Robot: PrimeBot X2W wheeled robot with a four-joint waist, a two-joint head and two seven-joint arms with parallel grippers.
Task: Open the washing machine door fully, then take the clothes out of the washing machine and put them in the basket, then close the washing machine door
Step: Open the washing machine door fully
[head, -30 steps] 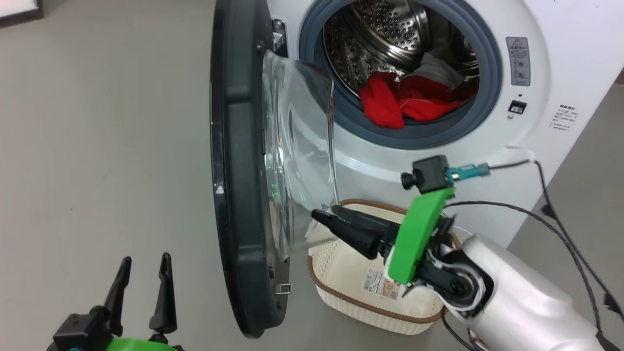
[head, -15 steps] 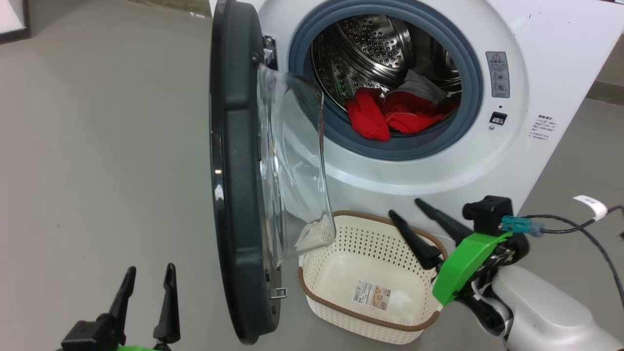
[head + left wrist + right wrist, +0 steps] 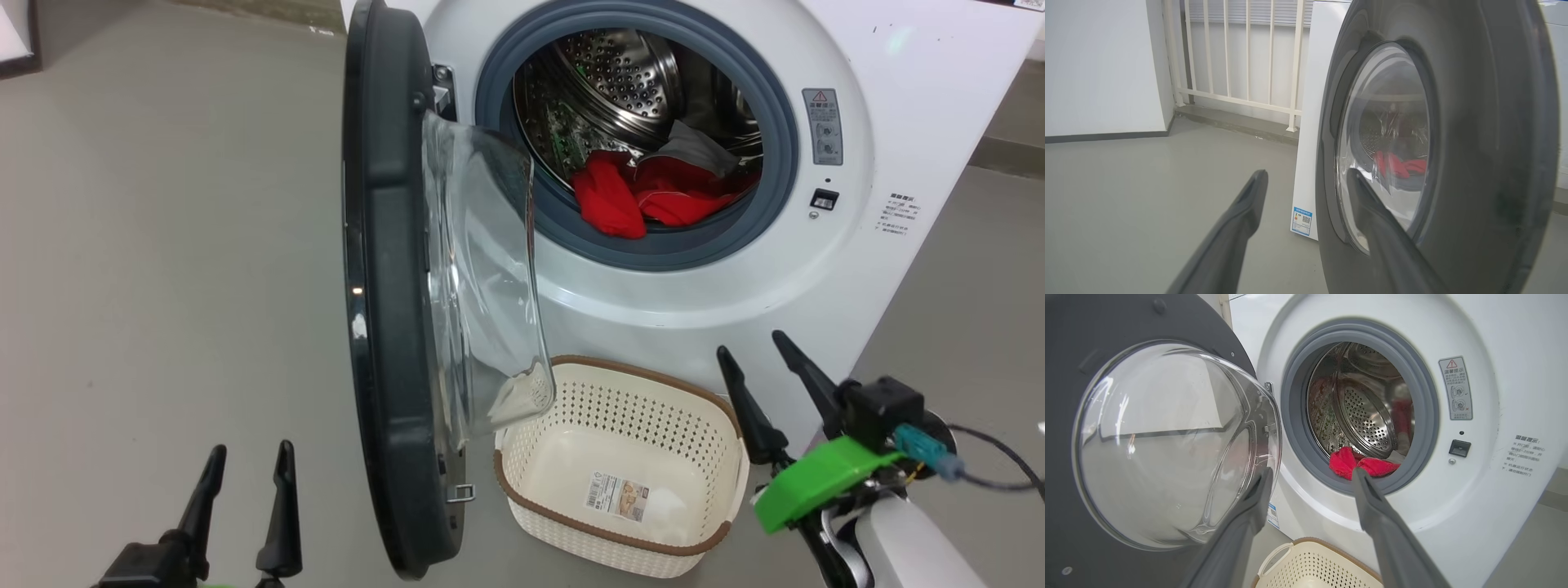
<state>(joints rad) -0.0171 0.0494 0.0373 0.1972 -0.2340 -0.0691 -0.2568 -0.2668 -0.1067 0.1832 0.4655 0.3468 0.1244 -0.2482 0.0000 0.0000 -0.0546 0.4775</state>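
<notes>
The washing machine stands ahead with its door swung out on the left hinge, edge-on to me, the clear glass bowl bulging right. Red clothes with a grey piece lie at the drum's front lip. The cream basket sits empty on the floor below the opening. My right gripper is open, right of the basket, pointing up at the machine; its wrist view shows the clothes and door. My left gripper is open at the lower left, beside the door's outer face.
Grey floor stretches to the left of the door. A white railing and wall stand behind the machine's side. A black cable trails from my right wrist. A dark-edged white board sits at the far left.
My right gripper has drawn back from the door's glass bowl to the right of the basket and turned its fingers upward. The head camera shifted slightly. The left gripper is unchanged.
</notes>
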